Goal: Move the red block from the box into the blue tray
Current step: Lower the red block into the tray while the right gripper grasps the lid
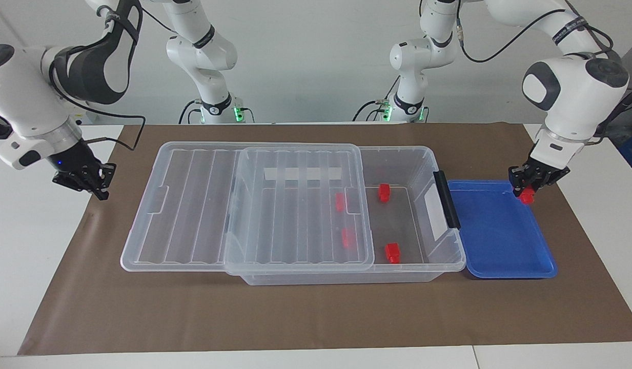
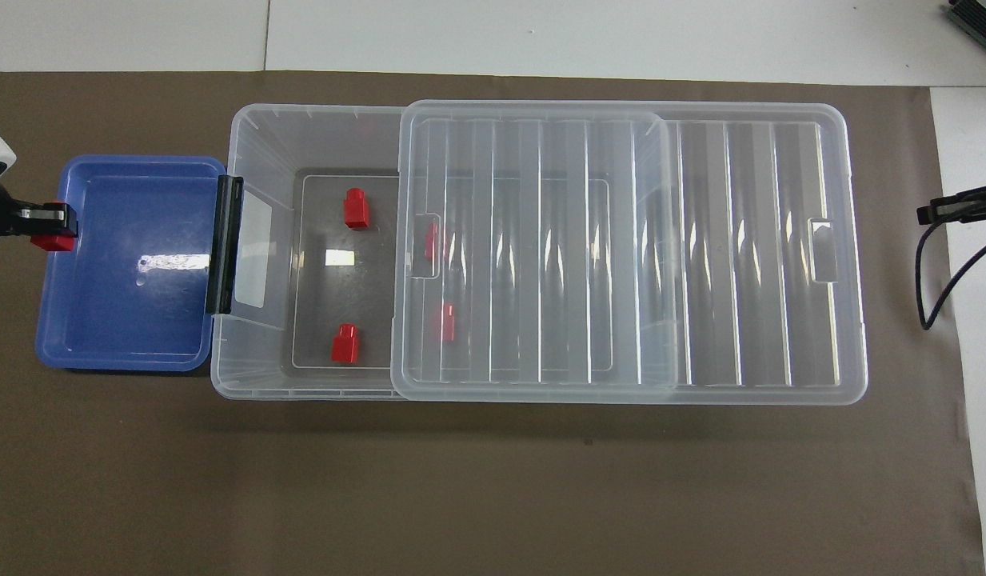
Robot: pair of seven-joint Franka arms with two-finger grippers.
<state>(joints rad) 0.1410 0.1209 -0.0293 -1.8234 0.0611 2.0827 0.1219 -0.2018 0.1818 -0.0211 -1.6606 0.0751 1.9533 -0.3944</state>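
Note:
My left gripper (image 1: 525, 192) is shut on a red block (image 1: 527, 198) and holds it just over the rim of the blue tray (image 1: 500, 230) at the left arm's end; it also shows in the overhead view (image 2: 58, 227). The tray's floor is bare. The clear box (image 1: 444, 256) lies beside the tray, its ribbed lid (image 1: 203, 205) slid toward the right arm's end. Two red blocks (image 1: 384, 192) (image 1: 392, 252) lie in the uncovered part, and two more (image 1: 340, 201) (image 1: 348, 237) show through the lid. My right gripper (image 1: 98, 179) is moving over the mat's edge.
A brown mat (image 1: 316, 312) covers the table under everything. The box's black clip handle (image 1: 446, 200) faces the tray. A black cable (image 2: 940, 272) hangs by the right gripper in the overhead view (image 2: 960, 210).

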